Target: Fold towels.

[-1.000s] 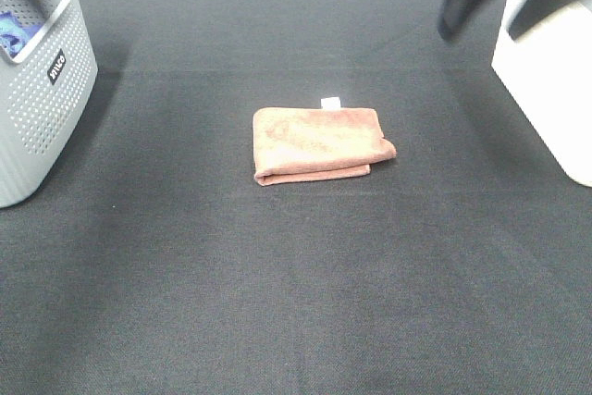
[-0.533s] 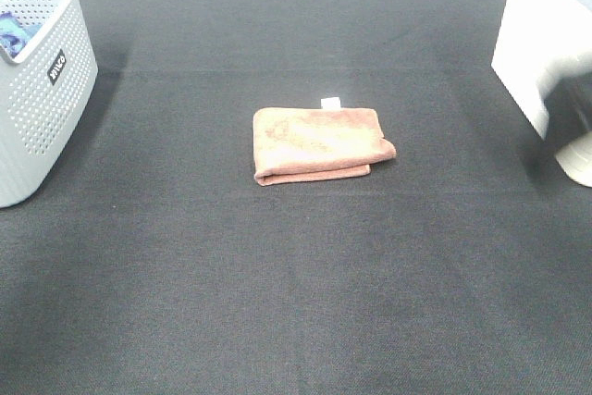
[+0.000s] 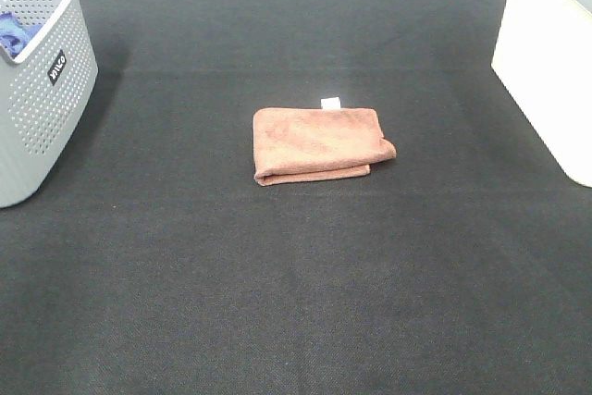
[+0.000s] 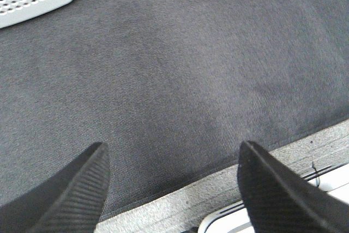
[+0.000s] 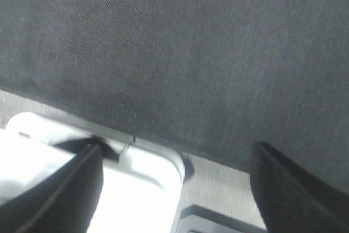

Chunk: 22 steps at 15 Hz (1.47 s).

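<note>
Towel (image 3: 320,143) sits folded mid-desk (image 3: 296,302), white tag at its far edge; left claw (image 4: 172,159) and right claw (image 5: 177,159) both spread wide, empty, over the desk edges

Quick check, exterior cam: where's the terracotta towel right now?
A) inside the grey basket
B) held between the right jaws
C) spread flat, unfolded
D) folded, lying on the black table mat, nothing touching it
D: the terracotta towel lies folded in a compact rectangle on the black mat, clear of the grey basket, with no arm near it.
</note>
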Each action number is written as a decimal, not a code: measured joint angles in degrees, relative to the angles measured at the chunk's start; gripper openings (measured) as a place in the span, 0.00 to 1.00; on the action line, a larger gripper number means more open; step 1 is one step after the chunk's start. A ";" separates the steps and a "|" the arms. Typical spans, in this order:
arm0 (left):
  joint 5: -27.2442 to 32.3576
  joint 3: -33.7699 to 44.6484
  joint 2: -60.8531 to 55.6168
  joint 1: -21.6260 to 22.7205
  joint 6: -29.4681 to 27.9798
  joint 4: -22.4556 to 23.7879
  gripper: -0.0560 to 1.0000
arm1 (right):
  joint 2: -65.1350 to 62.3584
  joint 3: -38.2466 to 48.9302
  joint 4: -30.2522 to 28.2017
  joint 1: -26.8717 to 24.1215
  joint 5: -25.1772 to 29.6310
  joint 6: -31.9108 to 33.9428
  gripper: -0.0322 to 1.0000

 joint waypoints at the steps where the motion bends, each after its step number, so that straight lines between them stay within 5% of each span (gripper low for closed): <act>1: 0.00 0.00 0.00 0.00 0.00 0.00 0.66 | 0.00 0.00 0.00 0.00 0.00 0.00 0.72; 7: -5.50 2.69 -0.46 0.00 0.74 -0.06 0.66 | -15.76 2.58 -0.34 0.00 -1.78 -0.06 0.72; 22: -5.73 2.69 -0.46 0.17 7.28 -4.47 0.66 | -16.39 2.58 -0.40 0.00 -1.78 -0.06 0.72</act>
